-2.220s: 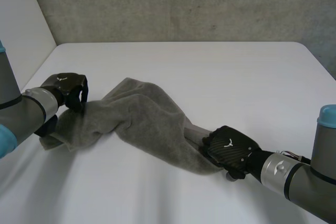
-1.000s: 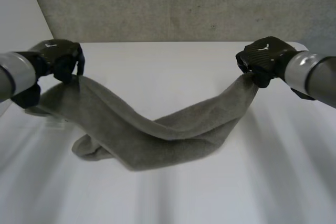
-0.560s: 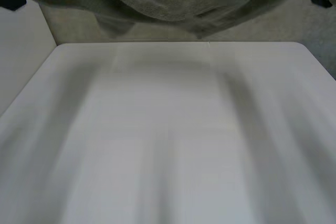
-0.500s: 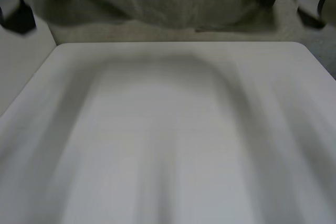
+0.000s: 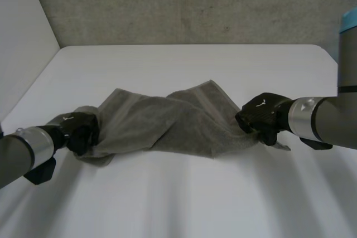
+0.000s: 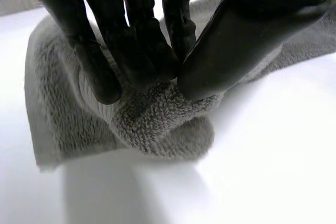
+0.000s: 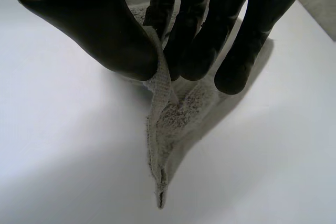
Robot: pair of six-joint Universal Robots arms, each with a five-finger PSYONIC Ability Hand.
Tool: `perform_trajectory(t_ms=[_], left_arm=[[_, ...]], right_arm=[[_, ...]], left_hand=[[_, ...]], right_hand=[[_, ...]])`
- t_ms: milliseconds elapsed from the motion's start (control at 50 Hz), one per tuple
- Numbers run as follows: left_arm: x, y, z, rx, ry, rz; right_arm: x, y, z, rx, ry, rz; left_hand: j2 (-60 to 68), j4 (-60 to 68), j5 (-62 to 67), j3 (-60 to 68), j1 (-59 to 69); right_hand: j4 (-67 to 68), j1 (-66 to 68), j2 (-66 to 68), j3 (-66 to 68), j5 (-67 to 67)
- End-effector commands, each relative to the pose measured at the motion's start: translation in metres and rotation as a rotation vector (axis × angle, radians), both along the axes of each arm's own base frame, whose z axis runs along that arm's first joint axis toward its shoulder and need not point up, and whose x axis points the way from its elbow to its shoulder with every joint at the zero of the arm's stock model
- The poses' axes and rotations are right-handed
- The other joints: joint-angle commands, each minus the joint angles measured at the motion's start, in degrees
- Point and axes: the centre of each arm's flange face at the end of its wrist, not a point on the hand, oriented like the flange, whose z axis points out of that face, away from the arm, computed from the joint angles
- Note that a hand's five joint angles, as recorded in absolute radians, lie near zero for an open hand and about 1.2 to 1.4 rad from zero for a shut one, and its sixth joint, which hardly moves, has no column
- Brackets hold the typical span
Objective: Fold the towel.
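A grey towel [image 5: 167,121] lies rumpled across the middle of the white table [image 5: 184,193], stretched between my two hands. My left hand [image 5: 78,131] grips its left end; in the left wrist view the fingers [image 6: 131,45] and thumb pinch a bunched fold of towel [image 6: 152,119]. My right hand [image 5: 261,116] holds the right end low over the table. The right wrist view shows its thumb [image 7: 94,30] and fingers pinching a towel corner [image 7: 160,129] that hangs free above the tabletop.
The table's far edge meets a grey concrete wall [image 5: 195,4]. A white panel [image 5: 22,37] stands along the table's left side. Bare tabletop lies in front of the towel and behind it.
Both hands had lifted the towel high above the table, out past the top of the head view. They have come back down, and the towel now lies spread on the table between them.
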Motion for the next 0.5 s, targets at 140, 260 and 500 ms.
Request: perform_trajectory(t_ms=[140, 260, 500], left_arm=[[-0.006, 0.06, 0.043, -0.101, 0.087, -0.114], [-0.012, 0.085, 0.045, -0.11, 0.119, -0.188], [-0.015, 0.018, 0.062, -0.205, 0.108, -0.16]], right_arm=[[-0.038, -0.012, 0.035, -0.118, -0.077, -0.087], [-0.042, -0.015, 0.036, -0.121, -0.077, -0.096], [-0.04, -0.013, 0.024, -0.093, -0.068, -0.091]], left_hand=[[2.5, 2.2, 4.9, 3.2, 9.0], [-2.8, -3.1, -0.4, -2.1, 3.7], [-67.2, -67.4, -64.7, -66.4, -60.6]], right_hand=[[3.6, 4.7, 5.9, 3.4, 3.6], [3.6, 4.7, 5.9, 3.4, 3.6], [3.6, 4.7, 5.9, 3.4, 3.6]])
